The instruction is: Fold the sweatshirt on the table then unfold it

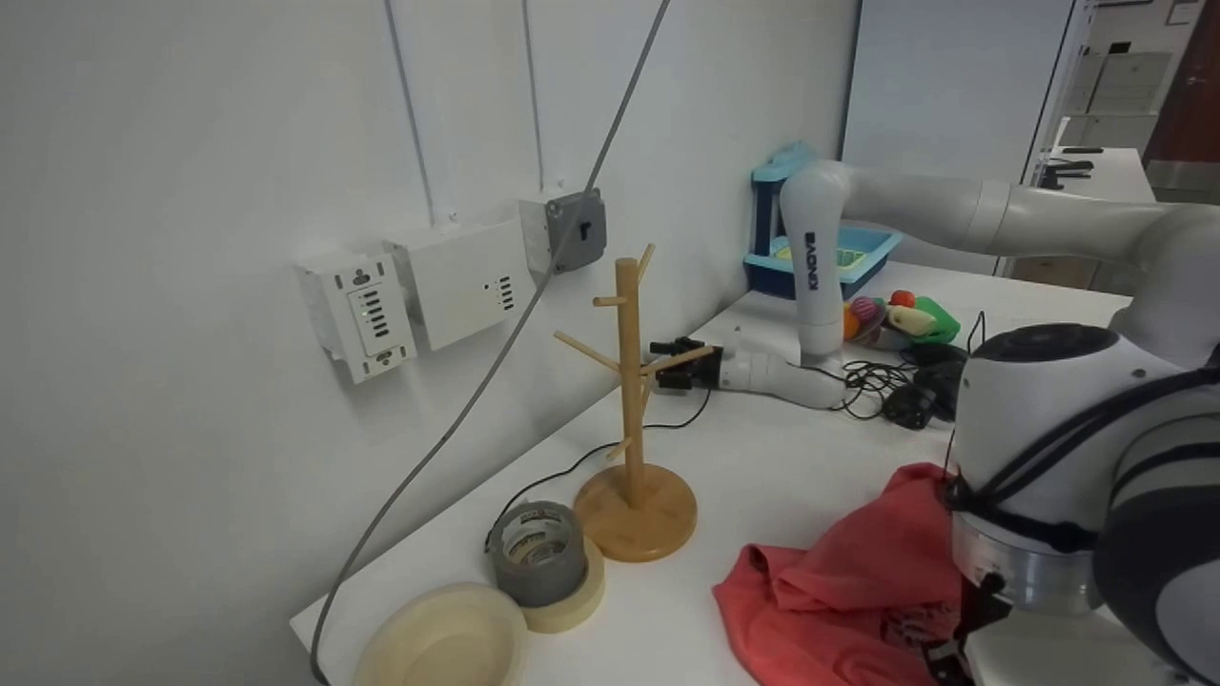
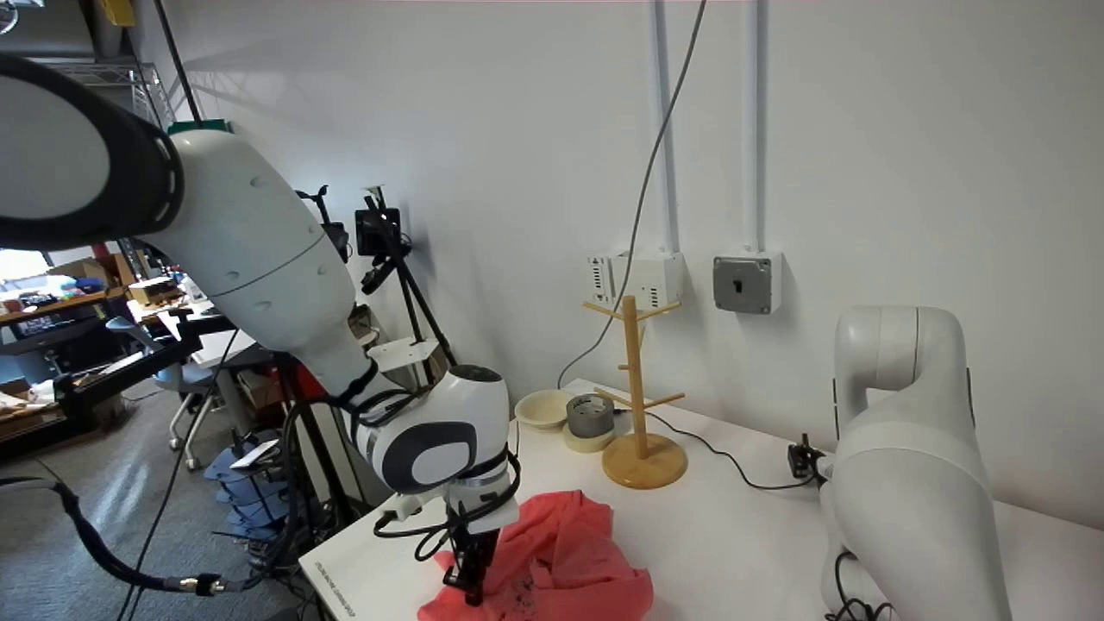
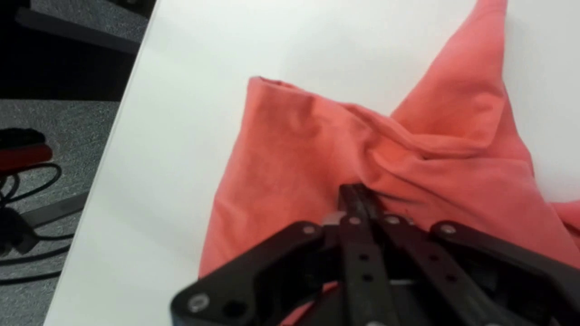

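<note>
In the wrist view, the black tool (image 3: 361, 192) juts in from the bottom edge, its fingers drawn together with their tips against the coral sweatshirt (image 3: 281, 163); whether any cloth is pinched between them I cannot tell. The sweatshirt lies rumpled on the white table (image 3: 172, 149), a bare strip separating it from the table's edge at left, and a narrow part of it reaches towards the top right.

In an exterior view, the robot arm (image 2: 267, 250) slopes down from the upper left and the tool points down onto the sweatshirt, near a dark print (image 2: 522, 595). A wooden peg stand (image 2: 636, 397) rises upright, apart from the sweatshirt; by the stand's base a grey duct tape roll (image 2: 591, 418) rests on a cream tape roll (image 2: 589, 443), with a cream bowl (image 2: 543, 410) just beside.

In an exterior view, the robot arm hides part of the sweatshirt at the lower right. Farther along the table are a second arm (image 1: 810, 267) lettered KINOVA, small coloured objects (image 1: 912, 321) and a blue tub (image 1: 869, 269), while a grey switch box (image 1: 579, 232) sits on the wall (image 1: 191, 286)
</note>
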Controlling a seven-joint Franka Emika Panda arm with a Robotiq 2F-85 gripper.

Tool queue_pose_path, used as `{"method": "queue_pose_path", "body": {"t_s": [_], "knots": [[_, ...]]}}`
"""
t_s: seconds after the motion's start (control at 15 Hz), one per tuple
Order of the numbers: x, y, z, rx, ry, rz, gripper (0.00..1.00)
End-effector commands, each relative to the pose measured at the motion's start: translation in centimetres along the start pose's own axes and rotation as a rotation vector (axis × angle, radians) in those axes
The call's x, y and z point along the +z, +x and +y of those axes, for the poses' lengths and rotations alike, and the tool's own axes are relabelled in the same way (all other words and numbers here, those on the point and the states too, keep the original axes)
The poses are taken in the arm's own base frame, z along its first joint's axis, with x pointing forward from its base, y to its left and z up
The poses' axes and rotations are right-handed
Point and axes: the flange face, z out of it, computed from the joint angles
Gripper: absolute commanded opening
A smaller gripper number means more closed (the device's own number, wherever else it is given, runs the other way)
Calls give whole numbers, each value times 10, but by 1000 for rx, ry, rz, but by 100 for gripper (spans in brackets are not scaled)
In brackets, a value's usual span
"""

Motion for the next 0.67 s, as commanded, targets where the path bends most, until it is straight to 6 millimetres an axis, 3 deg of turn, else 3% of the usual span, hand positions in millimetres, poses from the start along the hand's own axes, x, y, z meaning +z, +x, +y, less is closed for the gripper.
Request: {"method": "queue_pose_path", "body": {"t_s": [0.0,0.33,0.6], "knots": [[7,-8,-17,32,47,-31,0],[-2,-5,-20,20,50,-9,0],[-28,6,-13,-44,31,63,0]]}}
